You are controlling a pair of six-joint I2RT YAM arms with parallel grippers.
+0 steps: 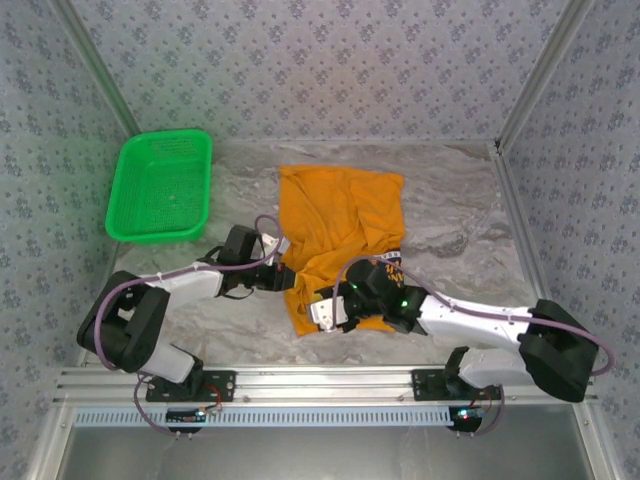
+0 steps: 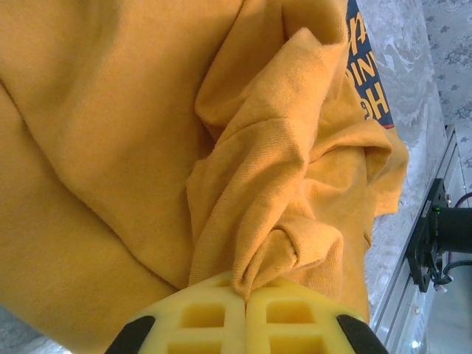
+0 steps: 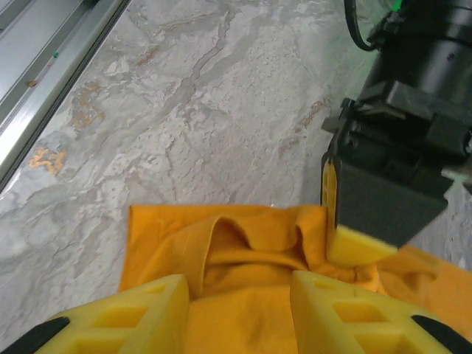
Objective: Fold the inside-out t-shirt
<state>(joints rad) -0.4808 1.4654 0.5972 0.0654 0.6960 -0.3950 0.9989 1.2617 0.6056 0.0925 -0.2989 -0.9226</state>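
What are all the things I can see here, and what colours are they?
orange-yellow cloth t-shirt: one, orange-yellow with a dark blue print, rumpled on the middle of the table
green plastic mesh basket: one, green, far left of the table
grey marble-patterned table: one, grey and white, under everything
silver metal rail: one, silver, along the near edge
robot arms: two, black and white, left arm and right arm, both reaching to the t-shirt's near part
left end effector: one, yellow fingers, shut on a bunch of the t-shirt
right end effector: one, yellow fingers, open over the t-shirt's edge
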